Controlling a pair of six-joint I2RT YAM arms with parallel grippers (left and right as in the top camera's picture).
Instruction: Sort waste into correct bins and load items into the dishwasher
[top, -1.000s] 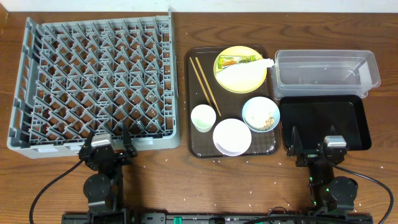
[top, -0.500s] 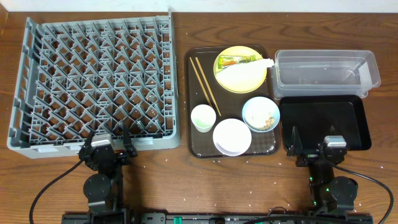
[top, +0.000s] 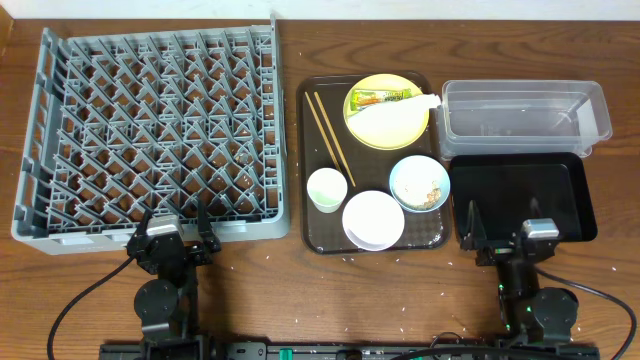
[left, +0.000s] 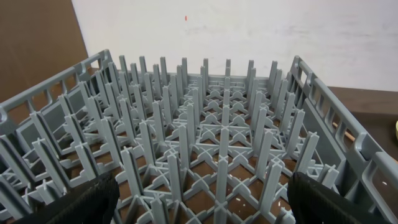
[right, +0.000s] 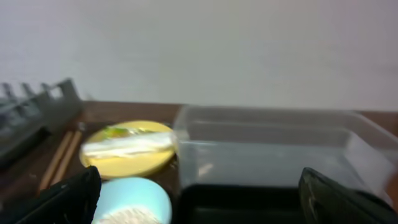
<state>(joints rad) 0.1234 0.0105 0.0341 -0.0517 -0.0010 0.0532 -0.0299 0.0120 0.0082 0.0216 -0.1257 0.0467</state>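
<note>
Black tray (top: 520, 185) seemingly beneath right pincer (top: 502, 232)

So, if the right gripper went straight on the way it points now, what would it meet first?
Likely the near wall of the clear tub, after passing over the black tray; how high the right gripper sits above it is unclear.

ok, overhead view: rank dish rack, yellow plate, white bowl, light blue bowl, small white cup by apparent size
1. dish rack
2. yellow plate
3. white bowl and light blue bowl: look alike, not ranked
4. small white cup
</note>
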